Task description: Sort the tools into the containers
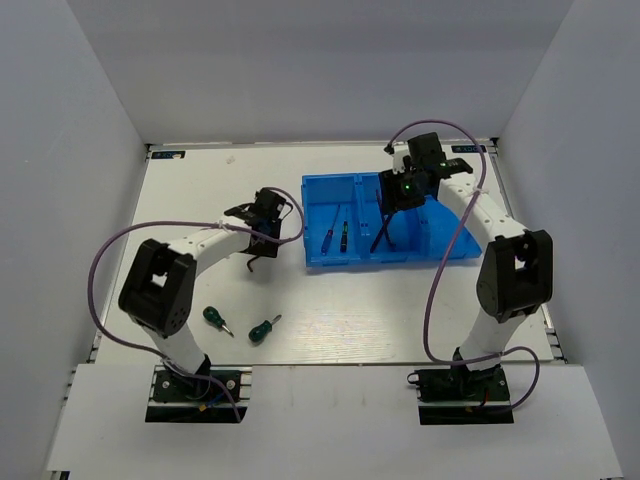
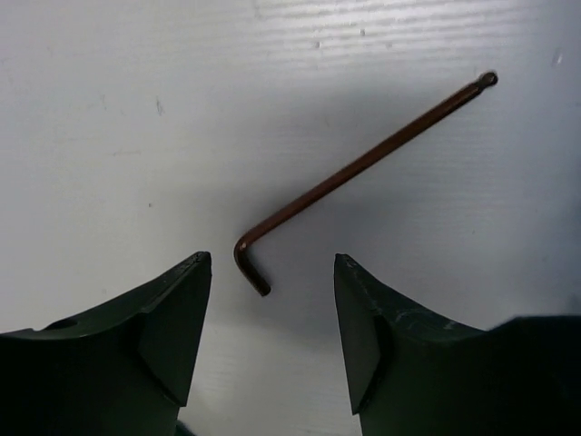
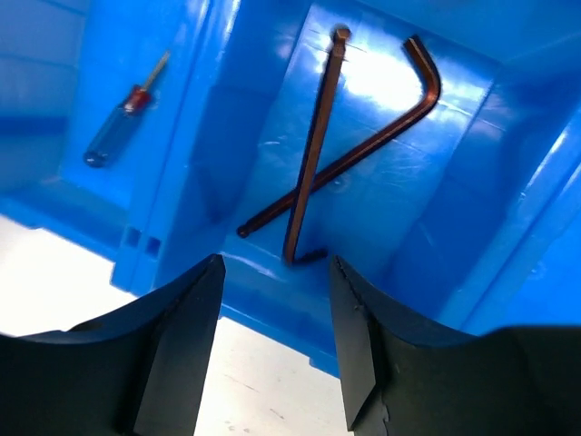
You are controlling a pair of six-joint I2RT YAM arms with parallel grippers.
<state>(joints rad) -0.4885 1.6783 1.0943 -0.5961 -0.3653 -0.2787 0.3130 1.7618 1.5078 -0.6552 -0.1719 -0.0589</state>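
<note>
My left gripper point(image 2: 272, 263) hangs open just above the white table, left of the blue bin point(image 1: 316, 262). A dark L-shaped hex key point(image 2: 363, 163) lies flat there, its short leg between my fingertips and untouched. My right gripper point(image 3: 277, 263) is open and empty over the bin's middle compartment point(image 3: 381, 191). Two more hex keys point(image 3: 313, 145) lie crossed on that compartment's floor. The left compartment holds two thin screwdrivers point(image 1: 335, 238), the blue-handled one point(image 3: 113, 136) also showing in the right wrist view. Two stubby green-handled screwdrivers point(image 1: 215, 320) point(image 1: 264, 328) lie on the table near the left arm's base.
White walls enclose the table on the left, back and right. The bin's right compartment point(image 1: 447, 228) lies partly under the right arm point(image 1: 480, 215). Purple cables loop from both arms. The left gripper point(image 1: 260, 245) stands a short way from the bin's left wall.
</note>
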